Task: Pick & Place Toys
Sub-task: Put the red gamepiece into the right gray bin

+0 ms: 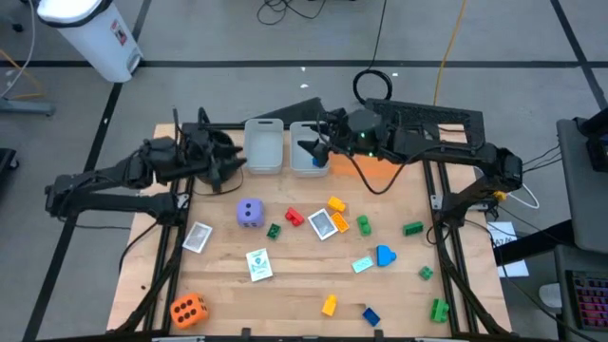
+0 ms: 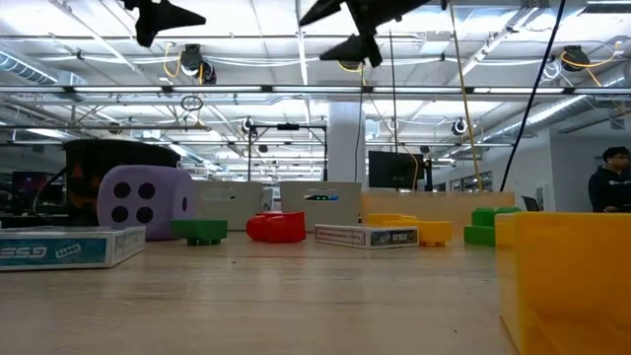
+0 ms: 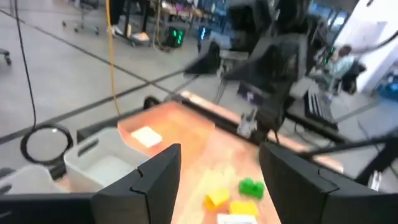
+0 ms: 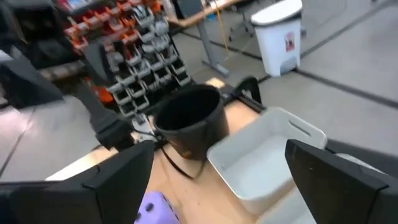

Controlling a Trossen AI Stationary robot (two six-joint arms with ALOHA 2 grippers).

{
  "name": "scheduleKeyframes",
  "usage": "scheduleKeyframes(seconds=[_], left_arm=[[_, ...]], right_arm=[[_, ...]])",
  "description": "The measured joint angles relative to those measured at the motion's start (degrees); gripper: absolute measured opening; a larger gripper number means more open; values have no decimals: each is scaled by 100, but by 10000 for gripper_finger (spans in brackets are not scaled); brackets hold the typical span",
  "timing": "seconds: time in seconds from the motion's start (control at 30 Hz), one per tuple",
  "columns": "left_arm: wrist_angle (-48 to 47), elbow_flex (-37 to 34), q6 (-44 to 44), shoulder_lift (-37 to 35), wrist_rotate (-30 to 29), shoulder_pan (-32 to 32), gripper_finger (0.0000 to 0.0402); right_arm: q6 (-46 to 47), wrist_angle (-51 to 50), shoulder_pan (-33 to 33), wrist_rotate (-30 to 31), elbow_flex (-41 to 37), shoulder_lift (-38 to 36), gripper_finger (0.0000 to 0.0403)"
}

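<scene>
The toys lie spread over the wooden table: a purple die (image 1: 249, 212), an orange die (image 1: 188, 309), picture cards (image 1: 258, 264) and small bricks such as a red brick (image 1: 294, 218) and a yellow brick (image 1: 335, 204). My left gripper (image 1: 233, 163) hangs open in the air at the far left, beside the left grey bin (image 1: 264, 147). Its fingers (image 3: 161, 171) have nothing between them. My right gripper (image 1: 309, 147) hangs open over the right grey bin (image 1: 306, 160), also with nothing between its fingers (image 4: 124, 171). Both grippers (image 2: 163, 18) (image 2: 360, 30) are well above the toys.
A flat orange tray (image 1: 385, 171) lies just right of the right grey bin, under my right arm. A black pot (image 4: 186, 121) stands next to the left bin (image 4: 261, 155). More bricks (image 1: 384, 256) (image 1: 329, 305) (image 1: 438, 309) lie toward the near right. A person (image 2: 611, 177) is in the room beyond.
</scene>
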Motion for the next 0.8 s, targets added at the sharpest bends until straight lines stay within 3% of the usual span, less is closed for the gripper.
scheduleKeyframes(seconds=[0.23, 0.6, 0.8], left_arm=[[-989, -1, 9, 4, -677, -859, 225], [-1428, -1, -588, 56, -447, -1354, 225], [-1217, 2, -984, 288, -237, -1374, 225]], right_arm=[[-386, 85, 430, 6, -2, 262, 357], [-441, -52, 950, -15, -4, 643, 357], [-887, -801, 1140, -34, -4, 620, 357]])
